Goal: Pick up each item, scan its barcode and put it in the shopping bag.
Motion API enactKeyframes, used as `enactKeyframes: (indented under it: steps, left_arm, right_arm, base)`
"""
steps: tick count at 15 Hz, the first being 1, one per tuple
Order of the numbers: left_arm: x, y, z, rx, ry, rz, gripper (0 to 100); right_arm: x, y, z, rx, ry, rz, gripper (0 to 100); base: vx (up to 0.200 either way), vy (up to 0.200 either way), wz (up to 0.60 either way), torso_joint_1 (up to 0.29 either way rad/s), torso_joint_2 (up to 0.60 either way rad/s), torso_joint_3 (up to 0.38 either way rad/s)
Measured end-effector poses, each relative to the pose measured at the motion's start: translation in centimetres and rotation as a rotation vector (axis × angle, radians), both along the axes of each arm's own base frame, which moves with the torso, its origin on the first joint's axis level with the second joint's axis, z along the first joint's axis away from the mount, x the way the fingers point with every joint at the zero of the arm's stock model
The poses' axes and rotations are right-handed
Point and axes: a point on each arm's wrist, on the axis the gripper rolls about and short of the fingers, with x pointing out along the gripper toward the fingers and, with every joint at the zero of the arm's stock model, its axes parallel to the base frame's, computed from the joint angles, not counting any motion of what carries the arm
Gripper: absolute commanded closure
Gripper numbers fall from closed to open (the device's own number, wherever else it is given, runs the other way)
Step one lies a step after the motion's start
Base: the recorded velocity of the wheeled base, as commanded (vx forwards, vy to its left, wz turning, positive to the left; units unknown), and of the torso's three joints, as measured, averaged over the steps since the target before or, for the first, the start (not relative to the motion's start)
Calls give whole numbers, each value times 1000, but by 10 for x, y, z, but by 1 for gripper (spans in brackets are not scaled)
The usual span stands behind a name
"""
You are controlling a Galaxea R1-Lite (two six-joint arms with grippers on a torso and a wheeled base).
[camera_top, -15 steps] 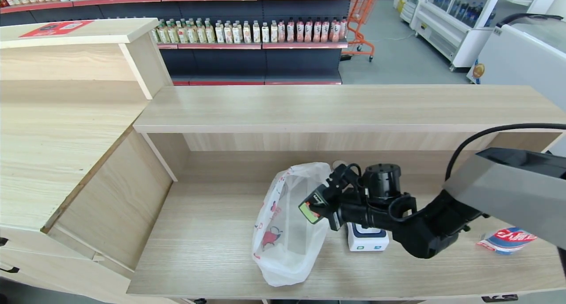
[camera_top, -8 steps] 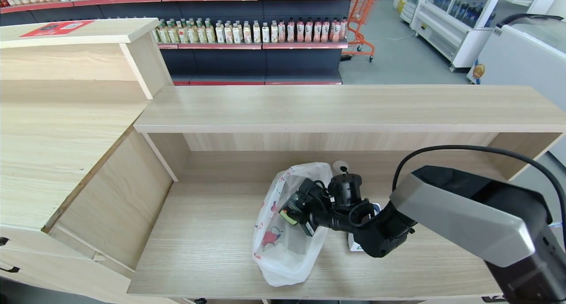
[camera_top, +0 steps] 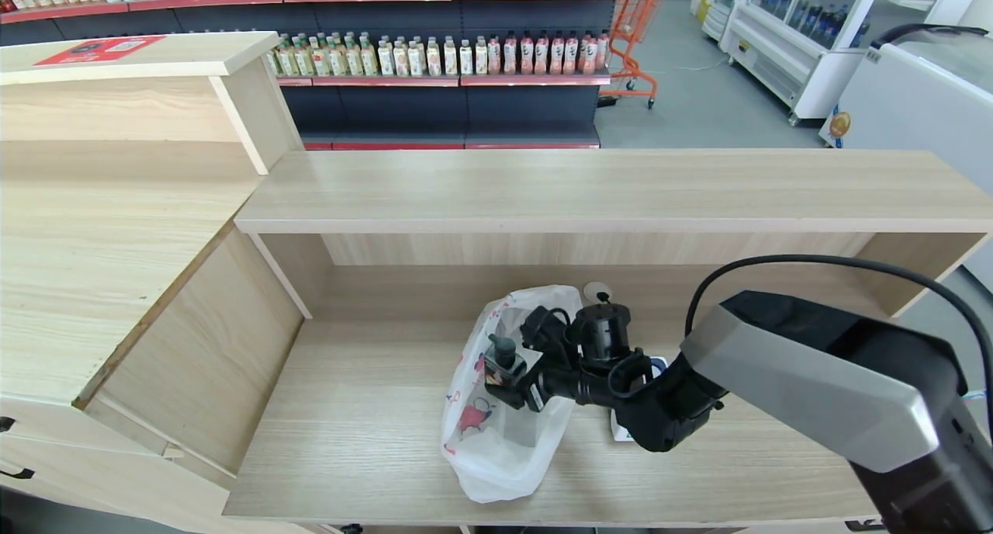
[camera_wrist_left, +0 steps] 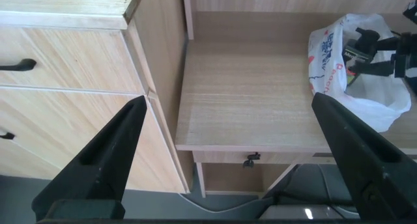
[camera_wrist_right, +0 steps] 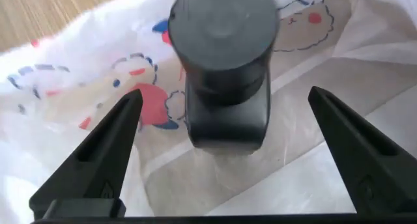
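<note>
Counter (camera_top: 349,456): black round-capped bottle (camera_wrist_right: 225,68) in printed bag (camera_top: 496,460); right gripper (camera_wrist_right: 225,97), left gripper (camera_wrist_left: 229,100) jaws apart.

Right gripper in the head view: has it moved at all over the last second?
Yes. The right gripper has shifted left, from the shopping bag's right rim to over its open mouth.

The shopping bag (camera_top: 496,456) is thin, translucent white plastic, crinkled and faintly glossy. The table (camera_top: 349,441) is pale, matt wood grain. The item (camera_wrist_right: 225,87) at my jaws has a dark, smooth matt cap.
</note>
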Motion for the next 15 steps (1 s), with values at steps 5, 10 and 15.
enactKeyframes:
  steps: [5, 10, 15]
  left_arm:
    - [0, 0, 0, 0, 0, 0, 0]
    - [0, 0, 0, 0, 0, 0, 0]
    - [0, 0, 0, 0, 0, 0, 0]
  right_arm:
    - [-23, -43, 78, 201, 343, -213, 0]
    - [-59, -136, 159, 219, 271, -650, 0]
    - [-114, -177, 211, 149, 54, -696, 0]
  base:
    - [0, 0, 0, 0, 0, 0]
    - [0, 0, 0, 0, 0, 0]
    - [0, 0, 0, 0, 0, 0]
